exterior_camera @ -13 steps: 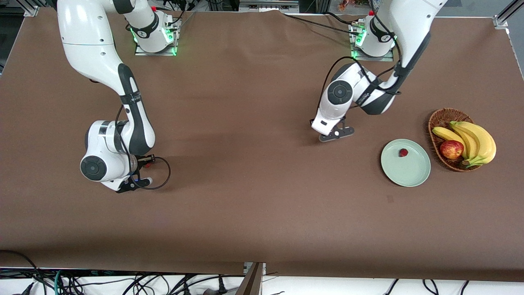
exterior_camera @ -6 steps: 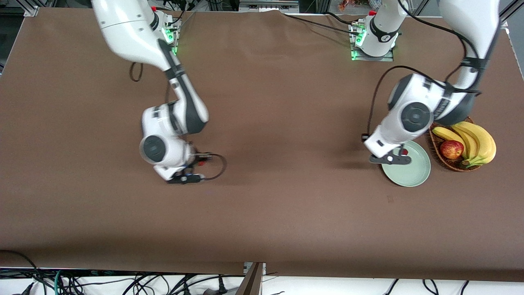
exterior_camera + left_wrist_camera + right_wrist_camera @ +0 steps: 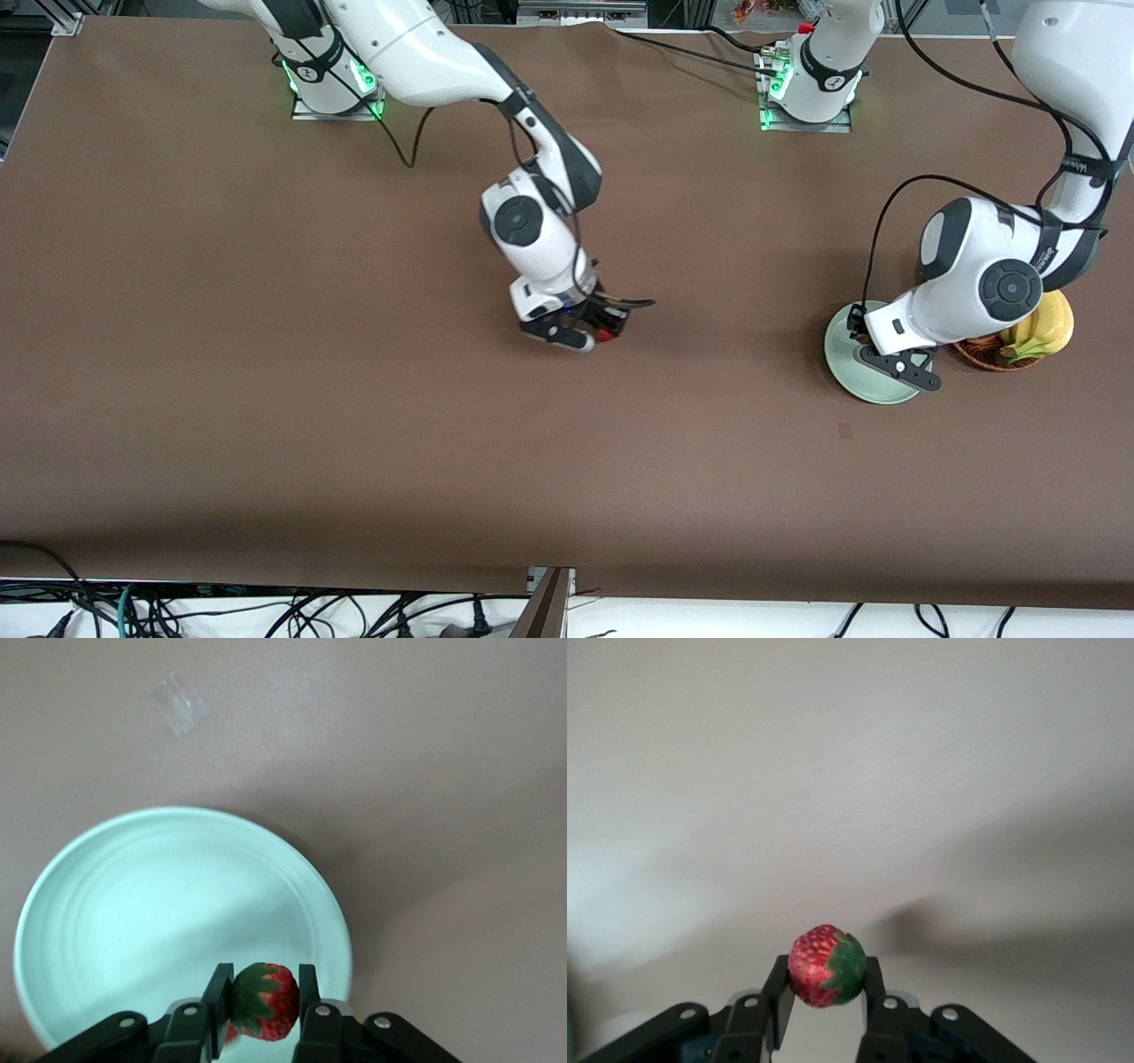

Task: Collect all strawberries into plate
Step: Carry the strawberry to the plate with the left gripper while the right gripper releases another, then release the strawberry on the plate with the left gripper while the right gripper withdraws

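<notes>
My left gripper (image 3: 897, 363) is shut on a strawberry (image 3: 275, 1005) and holds it over the pale mint-green plate (image 3: 842, 350), near the rim. In the left wrist view the gripper (image 3: 263, 992) has the berry between both fingers above the plate (image 3: 159, 904). My right gripper (image 3: 594, 335) is shut on a second strawberry (image 3: 605, 336) over the bare brown table, mid-table. In the right wrist view the gripper (image 3: 826, 979) holds that berry (image 3: 819, 966) at its fingertips. The left arm hides most of the plate's inside in the front view.
A brown wicker basket (image 3: 983, 356) with bananas (image 3: 1050, 323) stands beside the plate at the left arm's end, mostly hidden by the left arm. A small mark (image 3: 844, 431) lies on the cloth nearer the camera than the plate.
My left gripper has moved from mid-table to over the plate, covering the strawberry that lay in it. My right gripper has carried its strawberry from the right arm's end toward mid-table.
</notes>
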Tool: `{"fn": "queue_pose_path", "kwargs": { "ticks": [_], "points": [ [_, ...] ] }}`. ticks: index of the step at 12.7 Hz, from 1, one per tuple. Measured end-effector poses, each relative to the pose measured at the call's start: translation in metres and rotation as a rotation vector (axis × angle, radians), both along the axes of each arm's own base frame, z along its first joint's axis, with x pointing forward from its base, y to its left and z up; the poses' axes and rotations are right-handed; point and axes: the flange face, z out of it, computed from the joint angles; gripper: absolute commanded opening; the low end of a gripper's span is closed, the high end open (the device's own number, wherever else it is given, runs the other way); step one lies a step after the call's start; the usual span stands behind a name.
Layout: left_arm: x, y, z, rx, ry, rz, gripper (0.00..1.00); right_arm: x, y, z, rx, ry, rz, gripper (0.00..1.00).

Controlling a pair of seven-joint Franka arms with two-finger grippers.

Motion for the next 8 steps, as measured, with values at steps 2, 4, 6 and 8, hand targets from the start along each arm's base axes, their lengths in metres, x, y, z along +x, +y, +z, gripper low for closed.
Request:
{"fn": "queue_pose_path", "kwargs": {
  "ticks": [2,4,6,8],
  "points": [
    [0.004,0.008,-0.026,-0.044,-0.027,-0.042,0.31,-0.021,0.031,-0.009,0.061,-0.054,-0.017,1.0],
    [0.006,0.009,-0.036,-0.06,-0.031,-0.061,1.0,-0.026,0.042,-0.004,0.08,-0.071,-0.014,1.0],
    [0.009,0.01,-0.033,-0.061,-0.039,-0.068,1.0,-0.007,0.029,0.003,0.053,-0.069,-0.025,1.0],
    [0.013,0.008,-0.023,-0.057,-0.051,-0.074,1.0,0.02,0.005,0.018,-0.013,-0.042,0.005,1.0]
  ]
}}
